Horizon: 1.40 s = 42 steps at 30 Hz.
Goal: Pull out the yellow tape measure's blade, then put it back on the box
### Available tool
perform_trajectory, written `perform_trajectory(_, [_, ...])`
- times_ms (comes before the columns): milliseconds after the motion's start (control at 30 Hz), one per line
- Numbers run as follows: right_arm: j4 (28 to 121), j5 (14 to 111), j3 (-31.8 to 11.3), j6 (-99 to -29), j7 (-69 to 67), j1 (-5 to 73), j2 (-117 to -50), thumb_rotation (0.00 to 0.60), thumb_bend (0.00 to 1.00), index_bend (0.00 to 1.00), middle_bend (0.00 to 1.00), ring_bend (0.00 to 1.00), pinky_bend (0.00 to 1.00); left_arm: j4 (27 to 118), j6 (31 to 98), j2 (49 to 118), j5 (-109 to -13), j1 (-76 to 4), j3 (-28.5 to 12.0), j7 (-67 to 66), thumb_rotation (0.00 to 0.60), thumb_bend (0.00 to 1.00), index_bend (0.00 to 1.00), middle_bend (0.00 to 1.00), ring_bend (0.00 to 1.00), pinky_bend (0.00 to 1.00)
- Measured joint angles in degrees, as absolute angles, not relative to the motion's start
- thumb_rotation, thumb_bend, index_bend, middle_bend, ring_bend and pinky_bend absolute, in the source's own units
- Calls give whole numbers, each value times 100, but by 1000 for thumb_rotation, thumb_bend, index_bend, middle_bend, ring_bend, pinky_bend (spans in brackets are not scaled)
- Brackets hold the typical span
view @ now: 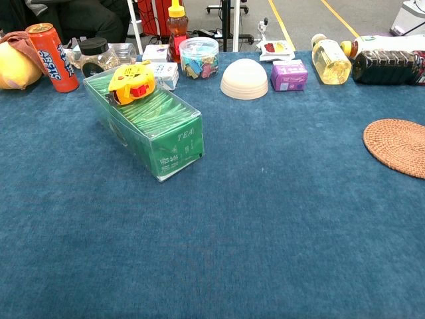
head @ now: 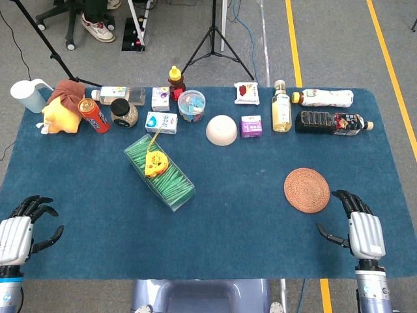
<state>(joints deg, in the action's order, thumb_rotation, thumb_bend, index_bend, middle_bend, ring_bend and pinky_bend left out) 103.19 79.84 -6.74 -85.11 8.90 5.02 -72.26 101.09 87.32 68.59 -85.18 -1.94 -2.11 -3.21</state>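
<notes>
On the green tea box [view: 149, 123] sat the yellow tape measure [view: 132, 82]. Only the head view showed the left hand [head: 23, 228] and right hand [head: 360, 229], fingers apart, empty, over blue cloth [head: 247, 215] above grey flooring.

I see a yellow tape measure with a red button [view: 133, 81] on a clear box of green tea packets [view: 154, 117], white "TEA" lettering on its end. The counter [head: 228, 215] wears deep blue cloth. At three o'clock lies a woven reddish-brown round mat [head: 307, 190]. The silver-backed right hand [head: 360, 227] has black fingers [head: 343, 195].
</notes>
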Motion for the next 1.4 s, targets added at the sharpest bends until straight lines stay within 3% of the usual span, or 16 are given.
perform_trajectory(900, [10251,7970,-665,-8540,762,465,-7215,406,275,190,188,178,241,10159,8724,6809,-8536,-230,-224,-420,600,272,462,295,178,258])
perform_trajectory(1400, [10302,8080,-570,-8692,672,322,-7118,403,275,190,188,178,241,10178,8345,6231,-8763,-707,-443,-706,600,261,462,310,214,277])
